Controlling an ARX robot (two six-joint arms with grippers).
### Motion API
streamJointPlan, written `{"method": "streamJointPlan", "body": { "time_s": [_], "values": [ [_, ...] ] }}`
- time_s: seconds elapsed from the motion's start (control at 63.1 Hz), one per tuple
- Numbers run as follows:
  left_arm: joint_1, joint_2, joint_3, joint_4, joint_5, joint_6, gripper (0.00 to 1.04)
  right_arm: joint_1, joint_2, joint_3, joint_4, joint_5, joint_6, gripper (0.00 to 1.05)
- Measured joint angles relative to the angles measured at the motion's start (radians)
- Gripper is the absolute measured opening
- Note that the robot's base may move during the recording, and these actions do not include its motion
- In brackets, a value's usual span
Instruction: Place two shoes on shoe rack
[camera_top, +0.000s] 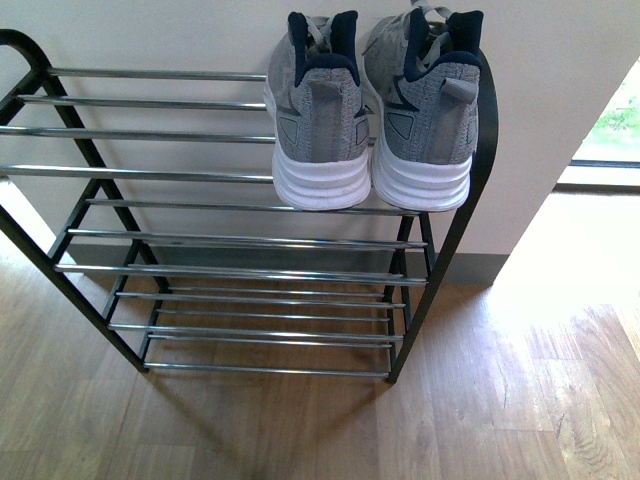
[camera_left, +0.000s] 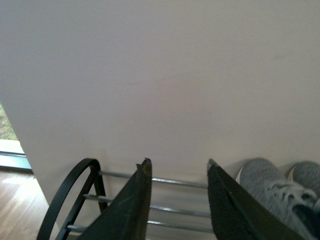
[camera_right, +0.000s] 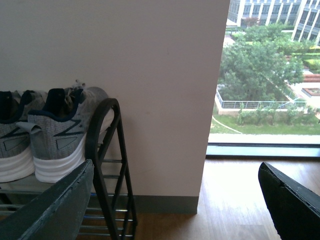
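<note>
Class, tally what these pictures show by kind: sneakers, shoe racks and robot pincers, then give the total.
Grey sneakers: 2
Shoe rack: 1
Pincers: 2, the left pincer and the right pincer
Total: 5

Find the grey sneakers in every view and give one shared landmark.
Front view: grey sneakers on shoe rack's top tier, right end, heels toward camera.
Left wrist view: toes beside the left gripper.
Right wrist view: heels beside its black arch.
Shared landmark: the shoe rack.

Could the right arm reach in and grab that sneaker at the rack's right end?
Probably, but not straight on: the rack's black side frame stands between its wide-open jaws and the right sneaker. The heel side looks free.
</note>
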Motion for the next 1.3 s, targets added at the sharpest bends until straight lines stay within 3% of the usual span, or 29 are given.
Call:
{"method": "streamJointPlan", "body": {
  "time_s": [0.174,0.507,0.729,0.761,0.84,0.982,1.299],
  "values": [
    [0.068,-0.116,-0.169,0.033,0.069,0.024,0.01,0.000,0.000,0.000,0.000,0.000,0.000,0.95],
    [0.177,-0.340,-0.380,0.023,0.173,0.032,0.01,0.000,0.000,0.000,0.000,0.000,0.000,0.95],
    [0.242,-0.538,-0.483,-0.076,0.243,0.033,0.01,0.000,0.000,0.000,0.000,0.000,0.000,0.95],
    [0.283,-0.573,-0.495,-0.099,0.301,0.034,0.01,0.000,0.000,0.000,0.000,0.000,0.000,0.95],
    [0.319,-0.623,-0.512,-0.133,0.311,0.033,0.01,0.000,0.000,0.000,0.000,0.000,0.000,0.95],
    [0.323,-0.661,-0.558,-0.114,0.319,0.034,0.01,0.000,0.000,0.000,0.000,0.000,0.000,0.95],
    [0.323,-0.860,-0.566,-0.299,0.319,0.034,0.01,0.000,0.000,0.000,0.000,0.000,0.000,0.95]
  ]
}}
